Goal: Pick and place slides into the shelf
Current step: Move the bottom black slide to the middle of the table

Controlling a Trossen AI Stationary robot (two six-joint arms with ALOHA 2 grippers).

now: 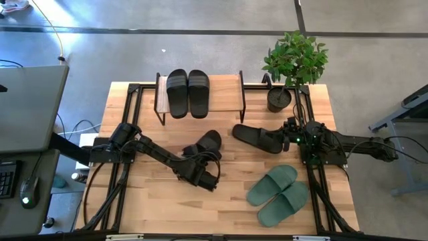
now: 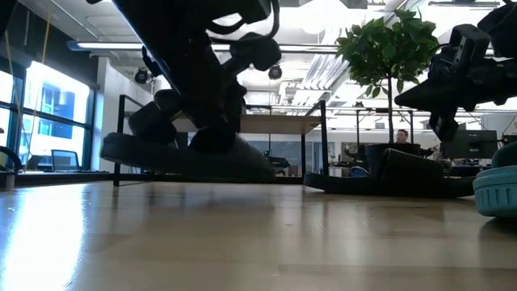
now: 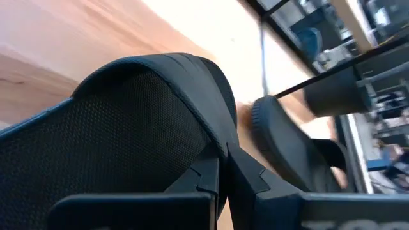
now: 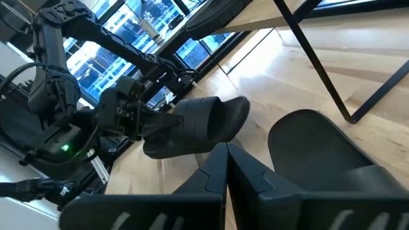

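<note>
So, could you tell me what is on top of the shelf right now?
One matte black pair of slides sits side by side on the shelf, toward its left; the plank under them is covered.

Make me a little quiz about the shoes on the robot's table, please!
1. How many slides lie on the shelf?
2. True or false: the green slides are on the shelf.
3. What stands beside the shelf? A: a potted plant. B: a lamp. C: a box.
Key: 1: two, both black. 2: false, they lie on the table. 3: A.
</note>
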